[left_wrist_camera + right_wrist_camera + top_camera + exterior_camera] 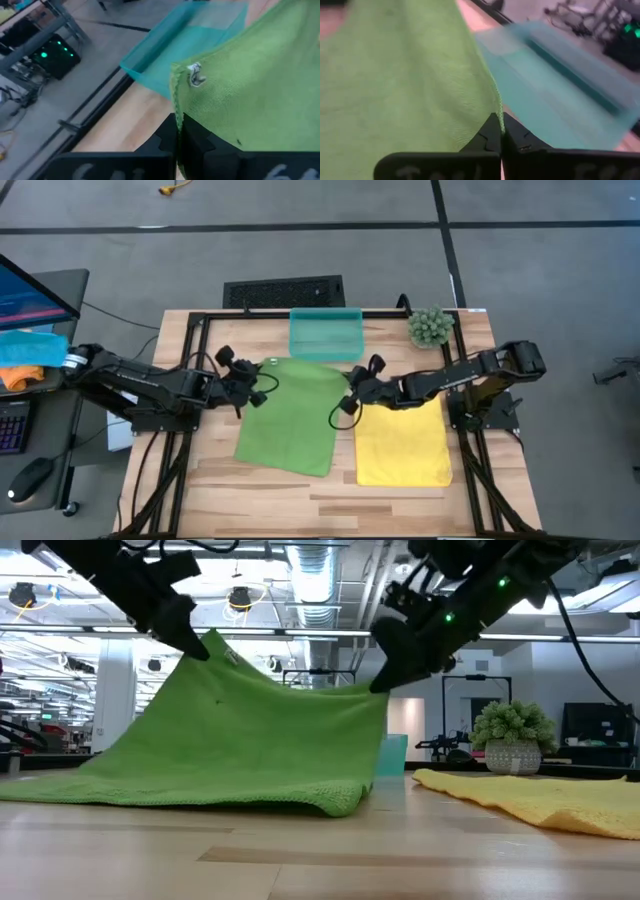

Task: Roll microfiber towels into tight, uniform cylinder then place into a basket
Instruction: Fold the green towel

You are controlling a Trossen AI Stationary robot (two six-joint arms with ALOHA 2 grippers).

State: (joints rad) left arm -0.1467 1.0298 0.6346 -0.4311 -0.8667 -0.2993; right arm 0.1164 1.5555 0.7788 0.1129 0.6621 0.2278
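The light green towel (292, 412) lies in the middle of the table, its far edge raised and its near edge (200, 802) on the wood. My left gripper (246, 381) is shut on its far left corner, my right gripper (353, 392) on its far right corner. The yellow towel (403, 445) lies flat to the right, partly under my right arm. The teal basket (326, 333) stands at the table's far edge, just beyond the green towel. My left gripper pinches the green towel's far left corner (178, 116) between its two fingers, coming from the table's left and slanting down. The corner is lifted and the cloth slopes down to the table. My right gripper pinches the far right corner (496, 116) between its fingers, coming from the right and slanting down. That corner is raised too, and the far edge (300, 688) sags a little between the two holds.
A small potted plant (431, 326) stands at the far right corner. A black grille panel (284, 291) lies behind the table. A desk with a blue cloth (30, 345) and an orange cloth (20, 377) is off to the left.
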